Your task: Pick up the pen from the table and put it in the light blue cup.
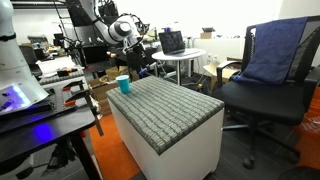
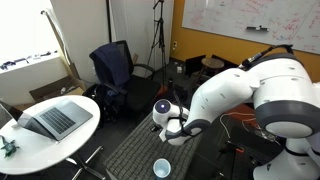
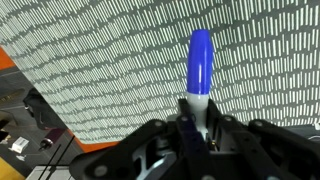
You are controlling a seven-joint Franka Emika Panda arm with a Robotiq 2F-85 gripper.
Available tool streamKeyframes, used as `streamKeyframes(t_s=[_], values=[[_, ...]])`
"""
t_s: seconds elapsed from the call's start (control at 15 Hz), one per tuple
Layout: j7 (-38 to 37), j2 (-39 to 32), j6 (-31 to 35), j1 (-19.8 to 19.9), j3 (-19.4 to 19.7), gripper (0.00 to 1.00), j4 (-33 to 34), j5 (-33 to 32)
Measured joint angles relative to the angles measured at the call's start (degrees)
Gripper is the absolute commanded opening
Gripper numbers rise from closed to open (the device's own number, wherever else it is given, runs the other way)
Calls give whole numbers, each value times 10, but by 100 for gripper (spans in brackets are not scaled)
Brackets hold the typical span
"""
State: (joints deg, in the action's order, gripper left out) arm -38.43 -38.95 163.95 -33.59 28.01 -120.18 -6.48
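Note:
In the wrist view my gripper [image 3: 196,118] is shut on the pen [image 3: 200,58], a blue stick with a pale end held between the fingers. It points out over the grey textured top of the table [image 3: 110,60]. In both exterior views the gripper [image 1: 134,47] [image 2: 172,127] hangs above the table [image 1: 170,108] [image 2: 130,152], well off its surface. The light blue cup [image 1: 123,85] [image 2: 161,167] stands upright near one end of the table top, below and close to the gripper. The pen's blue end is small but can be made out in one of the exterior views.
A round white table with a laptop [image 1: 172,44] [image 2: 55,118] stands beyond the table. A black office chair draped with blue cloth [image 1: 268,62] stands beside it, and it also shows in an exterior view [image 2: 114,68]. A cluttered bench [image 1: 35,95] stands at one side.

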Motion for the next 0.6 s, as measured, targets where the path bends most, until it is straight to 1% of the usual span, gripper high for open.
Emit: streamKeyframes(t_s=[0.2, 0.33, 0.47, 0.6], values=[[0, -1, 0, 0, 0, 5, 0, -1], [-7, -2, 15, -11, 10, 5, 1, -15], [-29, -4, 42, -46, 42, 5, -1, -37], [-51, -7, 65, -103, 91, 5, -8, -48]])
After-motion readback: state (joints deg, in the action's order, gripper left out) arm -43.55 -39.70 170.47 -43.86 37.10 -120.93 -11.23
